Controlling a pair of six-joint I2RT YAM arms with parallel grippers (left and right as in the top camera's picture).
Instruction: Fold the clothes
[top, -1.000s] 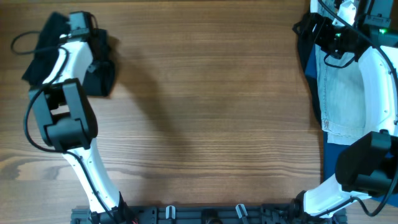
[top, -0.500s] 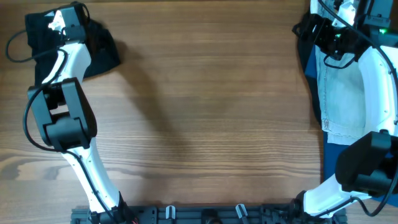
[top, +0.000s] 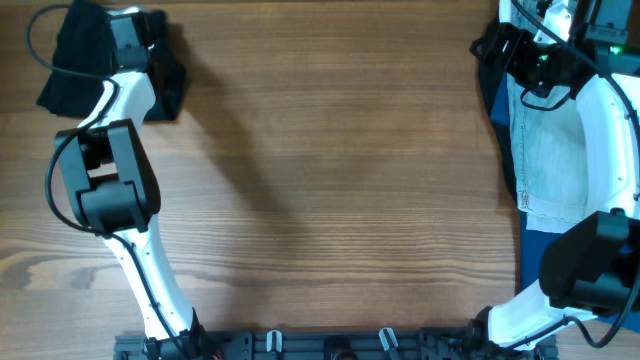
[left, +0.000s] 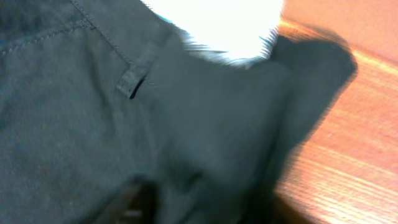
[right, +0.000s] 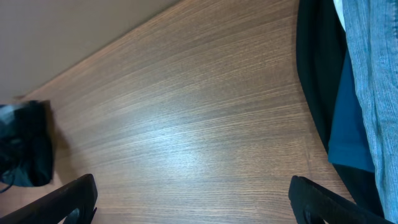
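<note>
Leftward and toward the far edge the left tool (top: 128, 32) had swung over the last second, dragging the pair of plain black soft-fabric shorts (top: 72, 62) with it, while the right arm had not shifted at all. The shorts lay bunched directly beneath the left tool, one dark lobe spilling out to its left and another to its right. The bundle's long axis therefore ran roughly crosswise under the tool, though the legs and waistband could not be told apart from above. The left wrist view was filled with black cloth and a blurred white patch, and whether the left tool had hold of the fabric or had let it go could not be told. The right tool (right: 199, 200) stood wide apart with nothing between its fingers. It hung over bare brown wooden bench (top: 340, 180), just beside the light-blue denim shorts (right: 379, 62) and the bright-blue cloth (right: 349, 130). The black shorts lay well apart from it, across the whole bench, so the left arm was plainly the nearer one for the coming fold.
</note>
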